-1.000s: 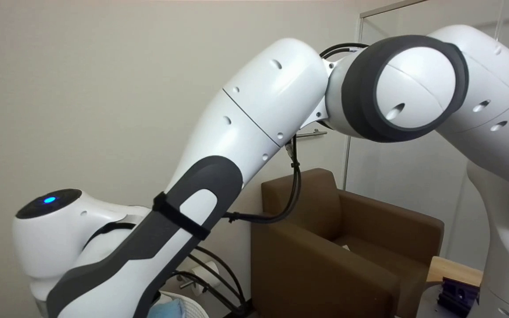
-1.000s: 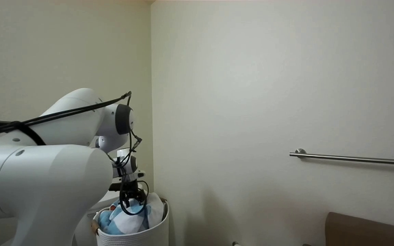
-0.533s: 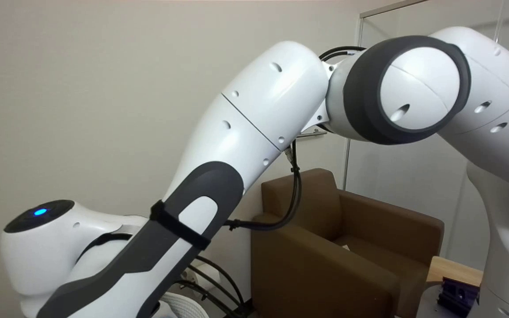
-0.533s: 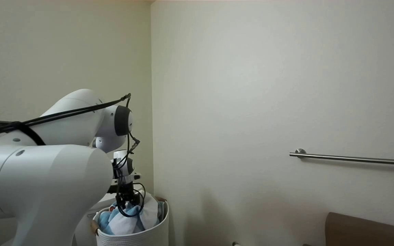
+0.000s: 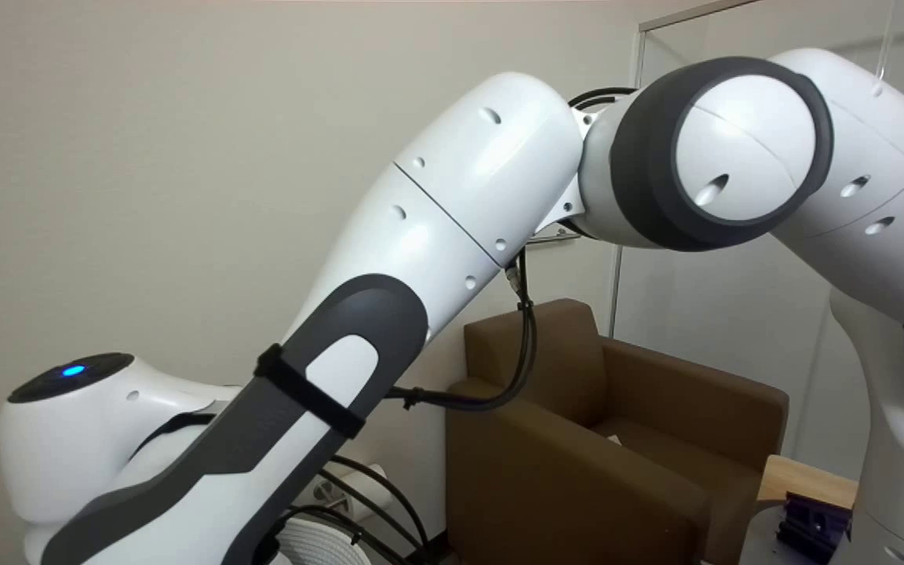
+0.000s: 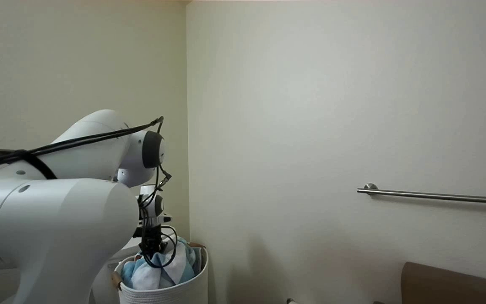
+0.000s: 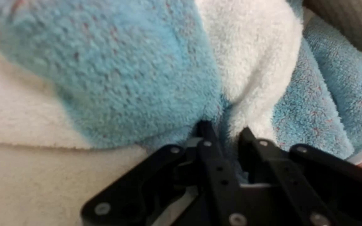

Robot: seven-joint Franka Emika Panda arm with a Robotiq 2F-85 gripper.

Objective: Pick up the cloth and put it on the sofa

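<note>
The cloth [image 7: 149,88], blue and white, is lying crumpled in the basket [image 6: 171,295], part of it mounding above the rim. The pincer [image 7: 226,128] is pointing down into it, so the cloth is sitting directly below the pincer and touching it; the coming lift is turning on that up-and-down line. The fingers [image 7: 208,138] are standing close together with a fold bunching between them: the pincer is pinching the cloth, though blur at the tips is leaving the depth of the bite hard to judge. The heap is showing no single long axis; its folds are spreading away from the pinch, some reaching close to the basket's side. Those may end up dragging on the rim, so a straight rise before any sideways swing is seeming wise. In an exterior view the arm [image 5: 446,212] is reaching in from the right and covering part of the basket. The sofa [image 5: 577,471] is standing to the right of the basket, well apart from it, in both exterior views, so the carry will presumably be heading rightward, with the placing not yet begun.
</note>
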